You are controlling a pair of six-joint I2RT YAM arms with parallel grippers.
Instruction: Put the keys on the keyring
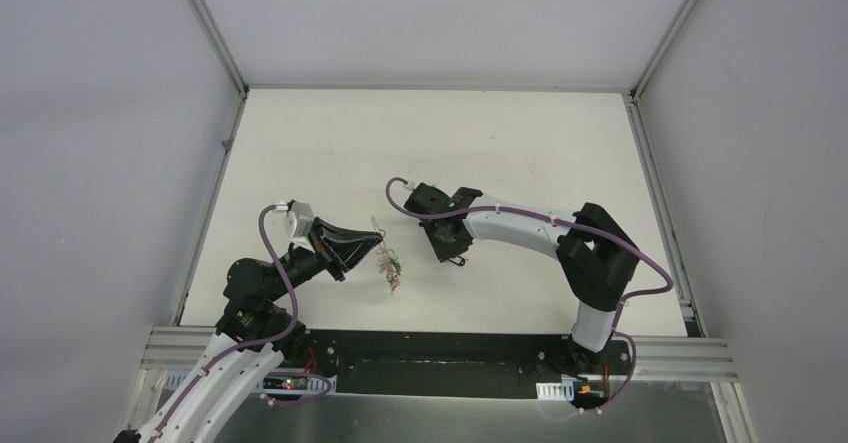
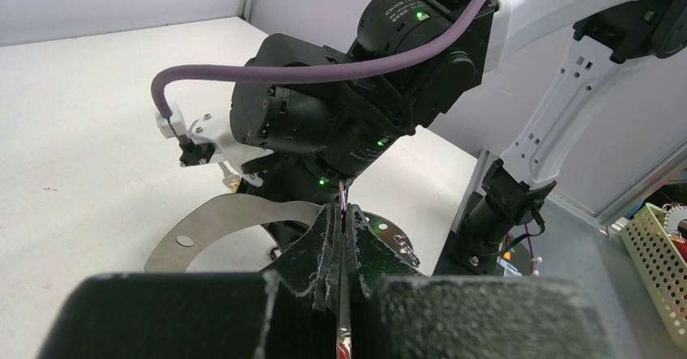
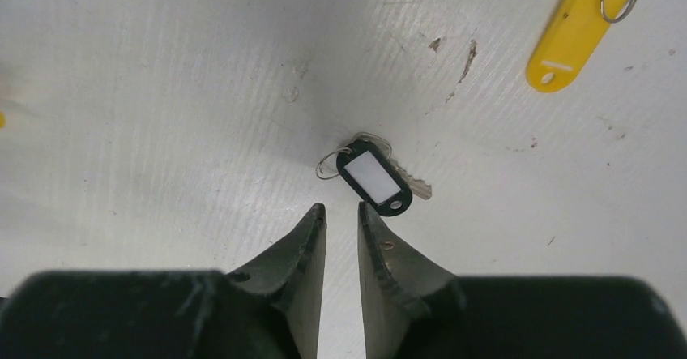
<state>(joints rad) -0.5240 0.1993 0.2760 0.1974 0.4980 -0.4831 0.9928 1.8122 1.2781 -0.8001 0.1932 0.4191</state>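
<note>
Bright, even overhead light; soft shadows; wrist views' near foreground blurred.

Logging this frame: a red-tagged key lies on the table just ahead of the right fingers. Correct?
The tag is black, not red, as the right wrist view shows. The key does lie on the table just ahead of the right fingers.

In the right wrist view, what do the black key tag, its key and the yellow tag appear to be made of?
Black tag: probably plastic, smooth semi-gloss frame round a white, paper-like insert. Its key: metal, silvery with bright glints. Yellow tag: likely plastic too, evenly coloured with a soft sheen.
</note>
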